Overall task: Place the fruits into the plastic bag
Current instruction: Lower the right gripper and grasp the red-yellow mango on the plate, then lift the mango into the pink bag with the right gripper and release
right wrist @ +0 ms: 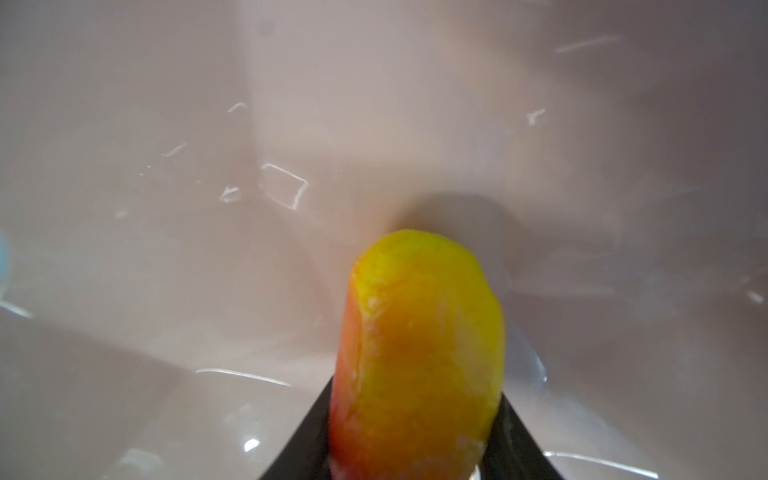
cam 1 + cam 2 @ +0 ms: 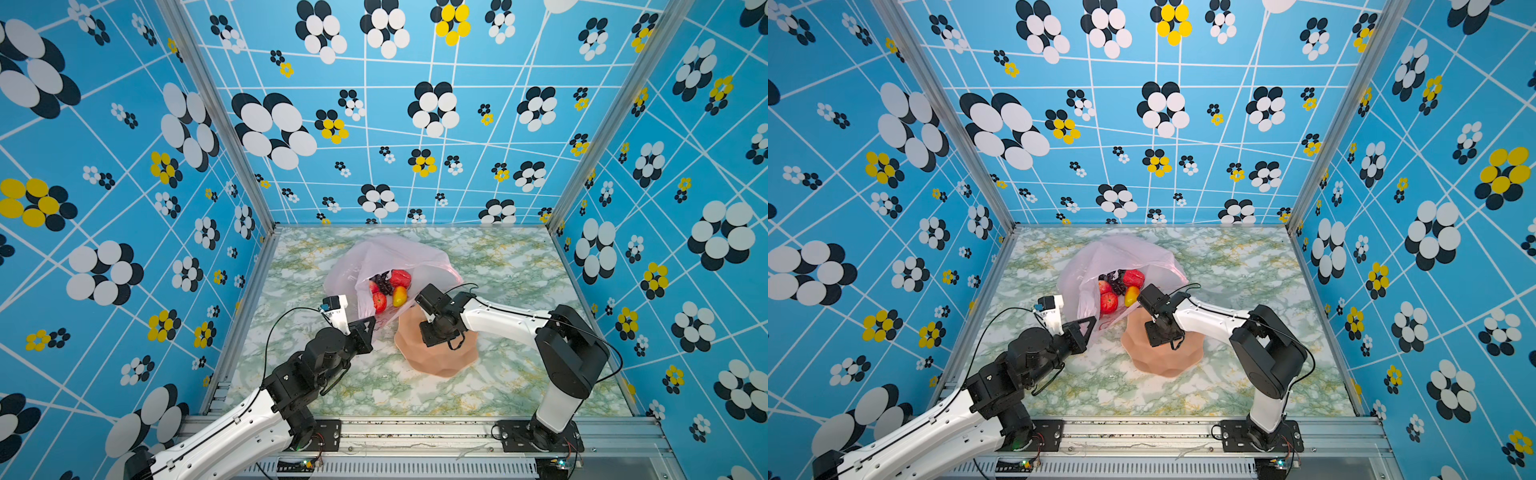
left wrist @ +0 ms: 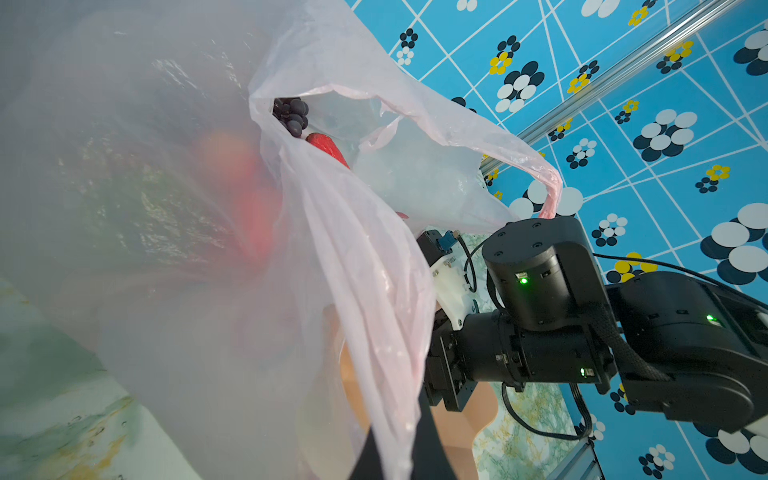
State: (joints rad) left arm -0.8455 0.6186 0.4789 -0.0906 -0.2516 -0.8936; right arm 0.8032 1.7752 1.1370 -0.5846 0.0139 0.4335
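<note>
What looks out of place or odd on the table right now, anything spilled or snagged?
Nothing is spilled or damaged. One oddity: a handle loop of the plastic bag seems to drape against the right arm, where it might snag. The right hand grips a mango in the bowl.

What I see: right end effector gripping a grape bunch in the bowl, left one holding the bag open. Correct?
Not grapes: the right end effector grips a red-yellow mango, per the right wrist view. The grape bunch already lies in the plastic bag. Rest holds.
</note>
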